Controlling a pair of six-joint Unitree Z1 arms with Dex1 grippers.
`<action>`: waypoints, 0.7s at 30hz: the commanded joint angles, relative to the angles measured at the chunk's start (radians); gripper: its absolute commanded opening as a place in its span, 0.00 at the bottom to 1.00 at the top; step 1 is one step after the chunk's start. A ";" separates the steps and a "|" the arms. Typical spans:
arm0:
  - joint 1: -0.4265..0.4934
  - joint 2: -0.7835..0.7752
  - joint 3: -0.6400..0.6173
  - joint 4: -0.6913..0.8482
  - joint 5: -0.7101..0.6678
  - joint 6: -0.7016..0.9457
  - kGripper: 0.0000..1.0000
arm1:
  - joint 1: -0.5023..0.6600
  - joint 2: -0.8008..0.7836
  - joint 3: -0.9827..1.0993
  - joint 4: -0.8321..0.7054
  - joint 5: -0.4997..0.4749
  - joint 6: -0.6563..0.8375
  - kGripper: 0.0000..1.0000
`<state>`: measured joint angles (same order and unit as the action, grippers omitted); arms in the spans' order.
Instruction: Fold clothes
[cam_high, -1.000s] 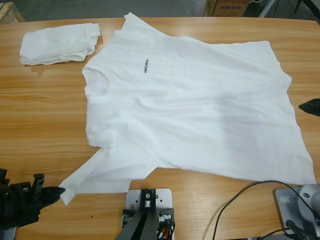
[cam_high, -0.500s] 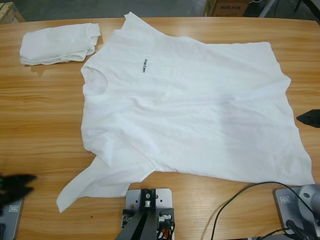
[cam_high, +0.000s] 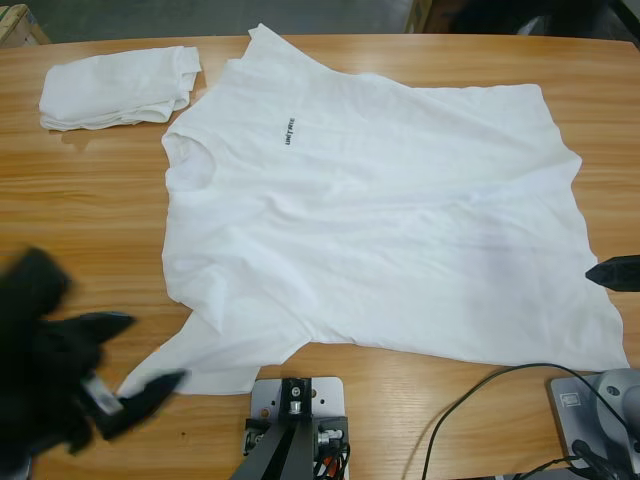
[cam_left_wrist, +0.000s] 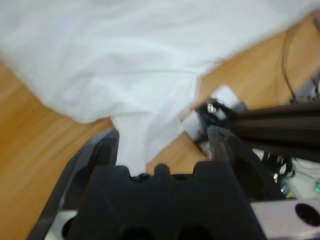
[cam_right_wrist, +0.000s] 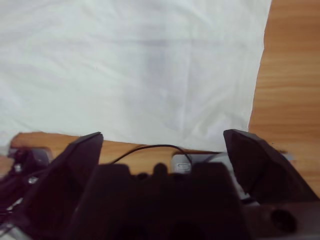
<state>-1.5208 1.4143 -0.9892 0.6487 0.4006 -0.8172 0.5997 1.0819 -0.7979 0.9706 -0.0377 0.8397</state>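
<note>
A white T-shirt lies spread flat on the wooden table, with small black lettering on its chest and its collar toward the left. A folded white bundle of clothes rests at the far left. My left gripper, blurred, hovers open at the near-left sleeve. In the left wrist view the sleeve runs down between the open jaws of that gripper. My right gripper pokes in at the right edge beside the hem. In the right wrist view it stands wide open, holding nothing, with the shirt ahead.
A black cable loops over the table near the front right, just beyond the shirt's lower hem. Bare wood shows to the left of the shirt and along the front edge.
My left gripper left the sleeve tip, drew back to the left edge, and now swings in again, open, at the sleeve. The right gripper slid nearer along the shirt's right edge.
</note>
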 joint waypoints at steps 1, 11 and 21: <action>0.051 0.214 -0.065 0.051 -0.032 0.348 0.70 | 0.022 -0.028 0.044 0.023 0.017 0.099 1.00; 0.555 0.339 -0.090 0.056 -0.074 0.367 0.65 | 0.022 -0.031 0.044 0.015 0.012 0.073 1.00; 0.641 0.596 -0.258 0.057 -0.148 0.330 0.65 | 0.022 0.047 0.036 -0.031 0.002 0.022 1.00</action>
<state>-0.9025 1.8315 -1.1538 0.7071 0.3091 -0.4389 0.6124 1.0673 -0.7827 0.9752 -0.0323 0.8907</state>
